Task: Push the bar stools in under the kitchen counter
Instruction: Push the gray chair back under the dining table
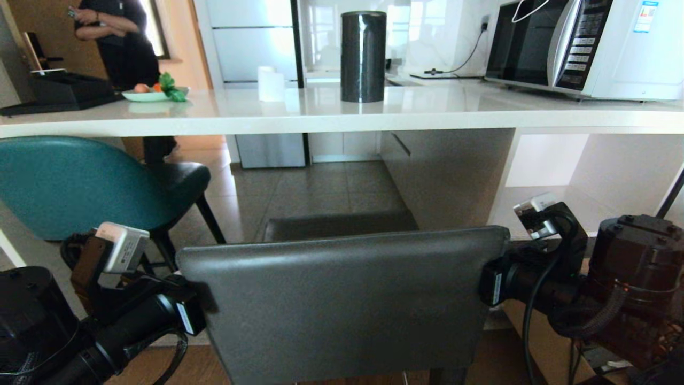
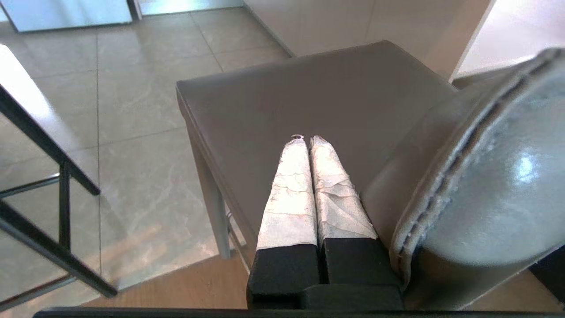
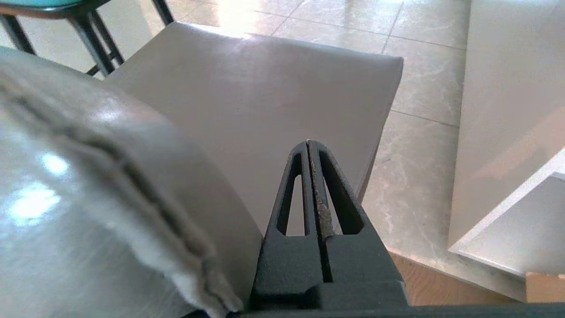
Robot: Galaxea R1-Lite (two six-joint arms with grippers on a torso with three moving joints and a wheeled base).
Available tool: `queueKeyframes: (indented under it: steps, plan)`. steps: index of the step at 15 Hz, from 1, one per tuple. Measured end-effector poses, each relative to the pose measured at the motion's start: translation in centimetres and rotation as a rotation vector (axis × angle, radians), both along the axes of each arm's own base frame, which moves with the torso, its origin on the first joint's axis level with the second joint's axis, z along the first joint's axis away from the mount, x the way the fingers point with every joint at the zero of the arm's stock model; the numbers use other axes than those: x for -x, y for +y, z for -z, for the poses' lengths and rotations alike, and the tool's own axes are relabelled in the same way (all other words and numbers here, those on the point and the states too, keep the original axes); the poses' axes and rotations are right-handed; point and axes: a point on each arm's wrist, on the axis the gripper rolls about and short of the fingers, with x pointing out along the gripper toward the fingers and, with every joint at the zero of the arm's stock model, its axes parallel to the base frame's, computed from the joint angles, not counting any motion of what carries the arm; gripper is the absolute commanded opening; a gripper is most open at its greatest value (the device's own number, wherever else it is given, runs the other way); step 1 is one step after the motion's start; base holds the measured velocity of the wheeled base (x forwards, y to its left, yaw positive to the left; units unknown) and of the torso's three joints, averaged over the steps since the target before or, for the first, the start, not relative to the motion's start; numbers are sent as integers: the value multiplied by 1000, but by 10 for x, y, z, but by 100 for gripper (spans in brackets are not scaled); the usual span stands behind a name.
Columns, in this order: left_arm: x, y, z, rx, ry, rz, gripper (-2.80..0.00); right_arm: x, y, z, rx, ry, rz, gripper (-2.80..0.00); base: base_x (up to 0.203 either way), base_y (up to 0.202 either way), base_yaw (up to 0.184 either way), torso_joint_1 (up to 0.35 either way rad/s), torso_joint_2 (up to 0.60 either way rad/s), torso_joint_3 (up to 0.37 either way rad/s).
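Note:
The dark grey bar stool stands right in front of me, its rectangular back (image 1: 342, 299) facing me and its seat (image 1: 336, 224) pointing under the white kitchen counter (image 1: 320, 115). My left arm (image 1: 133, 315) meets the back's left edge and my right arm (image 1: 534, 278) its right edge; the back hides both sets of fingers in the head view. The left gripper (image 2: 307, 139), tape-wrapped, is shut and empty over the seat (image 2: 309, 88), beside the back (image 2: 485, 176). The right gripper (image 3: 308, 142) is likewise shut beside the back (image 3: 88, 176). The teal bar stool (image 1: 69, 182) stands at the left.
On the counter stand a black cylinder (image 1: 363, 56), a microwave (image 1: 582, 45), a white roll (image 1: 271, 84), a plate of produce (image 1: 155, 93) and a black box (image 1: 64, 91). A person (image 1: 117, 37) stands behind. White shelves (image 1: 588, 176) and a panel (image 1: 449, 176) lie at right.

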Motion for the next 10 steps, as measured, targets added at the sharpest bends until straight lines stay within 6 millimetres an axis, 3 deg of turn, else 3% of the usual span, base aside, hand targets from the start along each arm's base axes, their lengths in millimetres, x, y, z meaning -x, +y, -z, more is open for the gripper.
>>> queueKeyframes:
  steps: [6,10]
  plan:
    - [-49,-11,-5,-31,-38,-48,-280,8,-15,7,5,21,5,-280,0,0,0,0,0,0]
    - [-60,-23,-1,-48,-37,-24,-280,6,-27,11,6,31,44,-280,0,0,0,0,0,0]
